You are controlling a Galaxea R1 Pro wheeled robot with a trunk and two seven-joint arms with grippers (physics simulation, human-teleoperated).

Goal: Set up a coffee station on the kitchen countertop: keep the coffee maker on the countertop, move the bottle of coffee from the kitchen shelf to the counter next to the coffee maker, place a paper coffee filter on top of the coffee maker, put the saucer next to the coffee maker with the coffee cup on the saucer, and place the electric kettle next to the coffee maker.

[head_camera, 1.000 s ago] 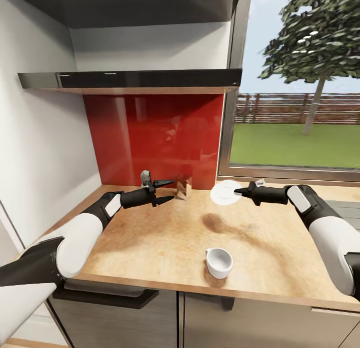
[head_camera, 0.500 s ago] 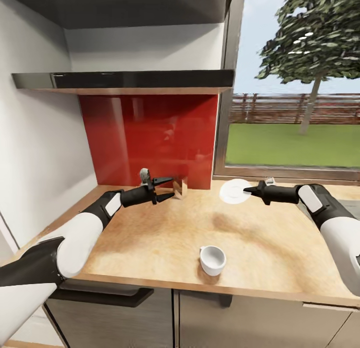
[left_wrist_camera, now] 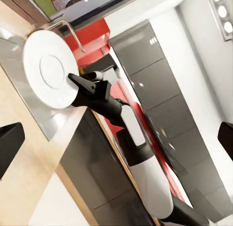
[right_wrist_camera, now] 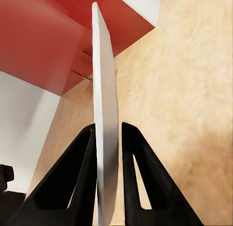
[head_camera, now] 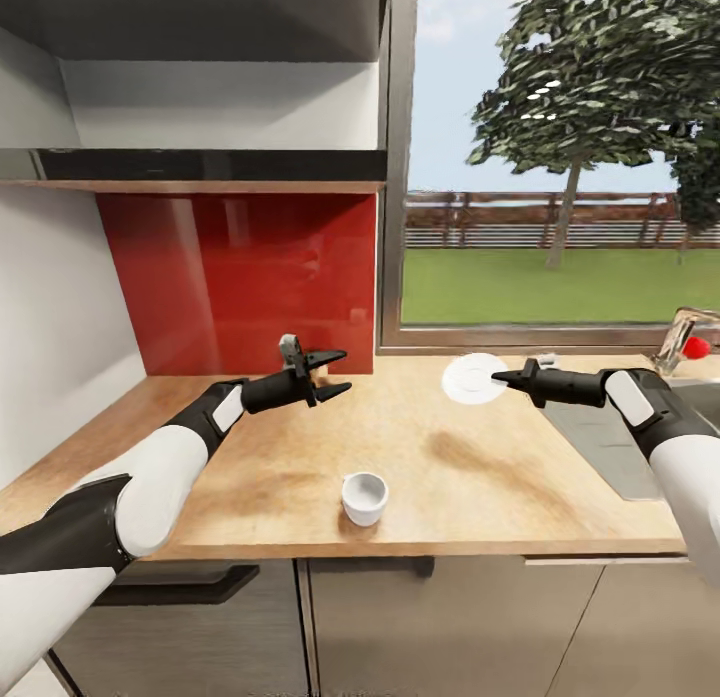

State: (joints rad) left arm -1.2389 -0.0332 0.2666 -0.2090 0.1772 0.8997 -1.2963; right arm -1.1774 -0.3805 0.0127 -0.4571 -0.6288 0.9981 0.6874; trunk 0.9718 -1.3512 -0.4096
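Note:
My right gripper (head_camera: 497, 379) is shut on the rim of the white saucer (head_camera: 473, 379), holding it up over the back of the light-wood countertop (head_camera: 520, 477). In the right wrist view the saucer (right_wrist_camera: 105, 124) stands edge-on between the two black fingers (right_wrist_camera: 77, 187). From the left wrist camera the saucer (left_wrist_camera: 48, 70) shows as a full round disc. The white coffee cup (head_camera: 364, 497) stands upright near the counter's front edge. My left gripper (head_camera: 338, 371) hovers open and empty above the counter's back left.
A red backsplash (head_camera: 250, 277) and a dark shelf (head_camera: 200, 167) stand behind the left arm. A big window (head_camera: 560, 177) runs along the back right. A grey sink (head_camera: 610, 447) with a tap (head_camera: 685, 337) lies at the right.
The whole view has swung to the right, bringing the sink and tap into the picture. The right gripper still holds the saucer. The small shiny holder by the backsplash is now out of sight.

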